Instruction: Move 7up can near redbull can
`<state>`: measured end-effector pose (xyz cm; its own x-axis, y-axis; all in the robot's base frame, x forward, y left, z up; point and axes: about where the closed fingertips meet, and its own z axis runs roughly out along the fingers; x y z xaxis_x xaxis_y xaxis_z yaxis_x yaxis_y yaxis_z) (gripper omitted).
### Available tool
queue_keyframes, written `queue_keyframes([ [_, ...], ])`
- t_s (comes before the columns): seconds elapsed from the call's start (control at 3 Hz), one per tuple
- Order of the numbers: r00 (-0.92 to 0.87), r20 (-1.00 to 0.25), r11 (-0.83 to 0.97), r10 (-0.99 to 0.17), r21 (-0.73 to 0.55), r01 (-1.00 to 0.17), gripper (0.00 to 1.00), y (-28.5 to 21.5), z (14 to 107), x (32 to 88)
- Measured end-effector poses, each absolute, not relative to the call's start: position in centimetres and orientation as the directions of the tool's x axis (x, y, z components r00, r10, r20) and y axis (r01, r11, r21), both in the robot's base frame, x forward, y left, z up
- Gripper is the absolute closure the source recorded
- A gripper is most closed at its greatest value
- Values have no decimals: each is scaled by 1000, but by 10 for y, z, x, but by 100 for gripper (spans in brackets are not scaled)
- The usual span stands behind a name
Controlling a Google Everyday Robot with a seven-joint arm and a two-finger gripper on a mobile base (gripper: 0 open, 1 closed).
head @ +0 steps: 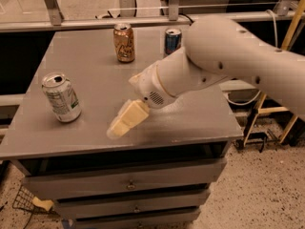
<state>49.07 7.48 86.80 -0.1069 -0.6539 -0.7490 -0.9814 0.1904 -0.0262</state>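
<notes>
While tool [125,120] overhangs table [95,66], 7up can [61,98] seemingly dented.

I saw the gripper [125,122] low over the near middle of the table [95,75], its casing a cream, fairly matt plastic. The arm [228,56] behind it wore a smooth white plastic shell with a soft sheen. The table top looked like grey painted metal, matt and faintly scuffed, and the drawers [128,180] below were the same dull grey. On the left, the 7up can [61,98] was thin, dented metal with a bright silver top. At the far side the copper can [124,43] shone glossy, and to its right the redbull can [172,41] showed glossy blue-and-silver metal. The floor [267,190] looked rough and speckled.
</notes>
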Motion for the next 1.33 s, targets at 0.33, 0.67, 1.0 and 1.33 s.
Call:
queue_keyframes([
  [0.33, -123, -775, 224, -619, -24, -974, 0, 101, 858, 498],
  [0.67, -91, -808, 212, -581, -42, -976, 0, 141, 853, 509],
  [1.0, -50, -837, 161, -545, -46, -986, 0, 182, 850, 514],
  [1.33, -24, -857, 115, -515, -41, -993, 0, 215, 843, 518],
])
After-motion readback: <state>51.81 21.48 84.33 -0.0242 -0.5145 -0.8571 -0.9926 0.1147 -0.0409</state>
